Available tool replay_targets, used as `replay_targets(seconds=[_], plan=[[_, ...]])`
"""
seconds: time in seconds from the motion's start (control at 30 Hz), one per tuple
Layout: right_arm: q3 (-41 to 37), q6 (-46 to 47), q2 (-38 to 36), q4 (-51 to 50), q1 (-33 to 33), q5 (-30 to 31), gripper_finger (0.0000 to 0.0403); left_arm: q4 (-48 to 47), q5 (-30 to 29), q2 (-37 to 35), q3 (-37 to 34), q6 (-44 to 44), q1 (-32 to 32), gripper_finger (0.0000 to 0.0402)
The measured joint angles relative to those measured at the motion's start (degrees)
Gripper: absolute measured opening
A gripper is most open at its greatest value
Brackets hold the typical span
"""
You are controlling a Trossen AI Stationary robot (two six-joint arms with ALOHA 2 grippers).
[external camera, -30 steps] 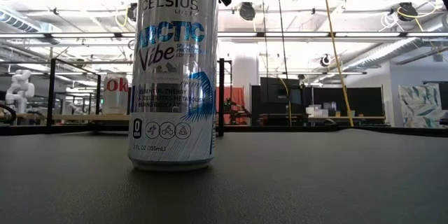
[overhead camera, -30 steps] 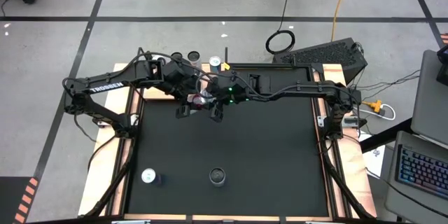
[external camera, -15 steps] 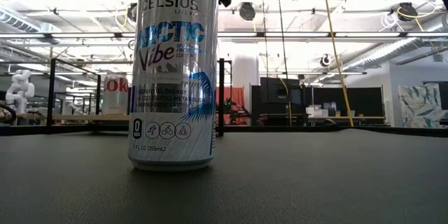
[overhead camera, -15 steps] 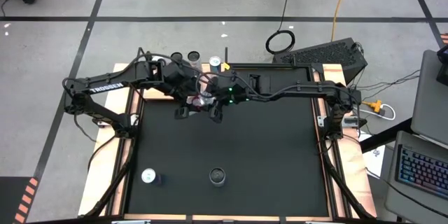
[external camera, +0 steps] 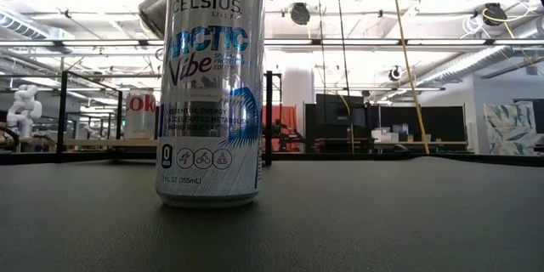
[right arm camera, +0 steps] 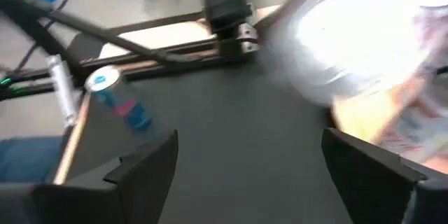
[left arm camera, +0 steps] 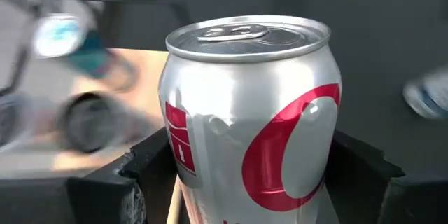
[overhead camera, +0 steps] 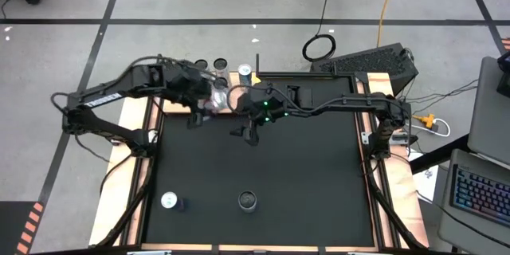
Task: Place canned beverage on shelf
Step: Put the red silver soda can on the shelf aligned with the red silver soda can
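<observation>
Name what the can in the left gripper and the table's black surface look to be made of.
Can: thin metal, likely aluminium; shiny silver wall with printed red graphics, a small dent, a pull-tab lid. Held by the left gripper.
Black surface: matte, finely textured mat, perhaps rubber or foam; it gives no glare.

Even, shadowless light fills the high view, where the black mat (overhead camera: 263,167) reads flat and dull. In the low view, ceiling lights blow out to white glare, and the tall Celsius can (external camera: 212,93) up close is sharp. The left wrist view holds the silver-and-red can (left arm camera: 252,119) crisp against a smeared background. Motion blur streaks the right wrist view throughout, with one bright washed-out patch.
</observation>
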Motion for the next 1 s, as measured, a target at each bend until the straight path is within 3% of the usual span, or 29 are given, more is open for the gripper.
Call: replay_targets(seconds=[0.4,0.6,0.73,1.0], plan=[[-0.1,4.6,-4.0,-6.7,0.1,0.2,0.0329,1.5,-7.2,-11.9,-1.8,-5.1,2.2,0.0277],[-0.1,5.8,-6.0,-7.9,0.0,0.5,0.0329,10.1,-10.1,-20.6,-14.4,-8.6,2.3,0.0277],[-0.1,5.7,-6.7,-8.1,0.3,0.3,0.0329,16.0,-15.8,-25.6,-22.8,-11.3,2.4,0.0279],[-0.1,5.7,-6.7,-8.6,0.3,0.5,0.0329,26.4,-20.7,-31.0,-35.8,-12.5,2.5,0.0286]])
